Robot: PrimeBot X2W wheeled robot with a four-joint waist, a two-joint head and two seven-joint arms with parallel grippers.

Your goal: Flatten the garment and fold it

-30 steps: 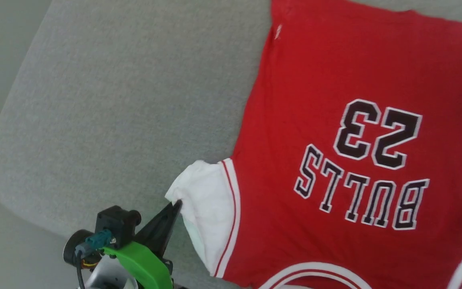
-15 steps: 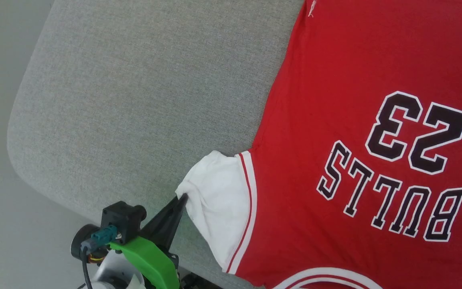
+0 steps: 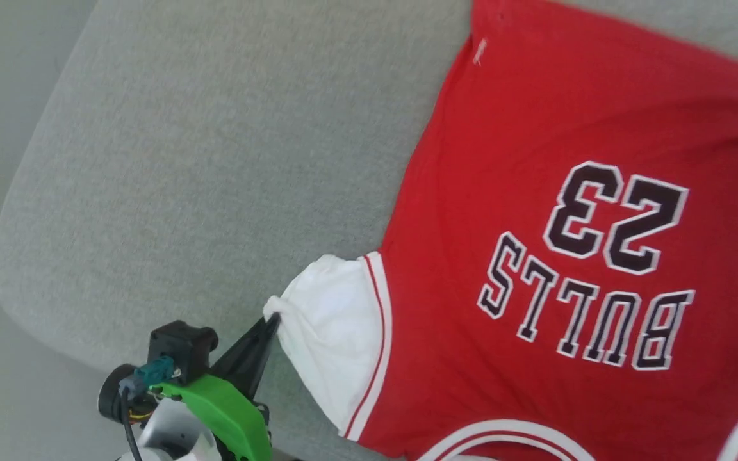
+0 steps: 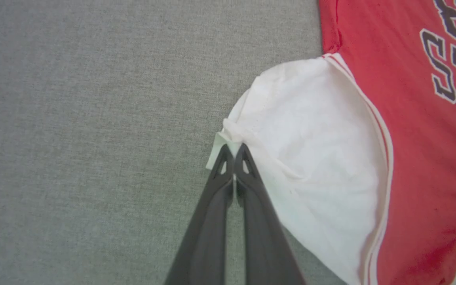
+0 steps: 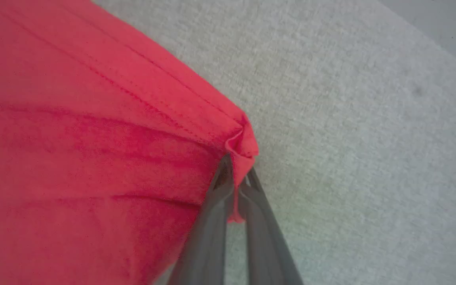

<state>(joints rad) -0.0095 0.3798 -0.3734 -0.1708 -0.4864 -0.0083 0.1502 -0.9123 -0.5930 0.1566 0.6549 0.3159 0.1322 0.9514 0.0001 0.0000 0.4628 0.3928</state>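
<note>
1. Red jersey [image 3: 523, 141] lies spread, print up, on the grey pad [image 3: 183, 160].
2. Left gripper [image 3: 271, 322], closed, pinches the white sleeve hem [image 4: 230, 136] near the pad's front edge.
3. Right gripper [image 5: 236, 170], closed, nips a red corner [image 5: 244, 144]; presumably both pull the cloth taut.

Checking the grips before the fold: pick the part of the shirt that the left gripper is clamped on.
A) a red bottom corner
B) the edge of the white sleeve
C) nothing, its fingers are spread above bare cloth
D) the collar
B: in the left wrist view the left gripper is shut on the cuff edge of the white sleeve of the garment.
</note>
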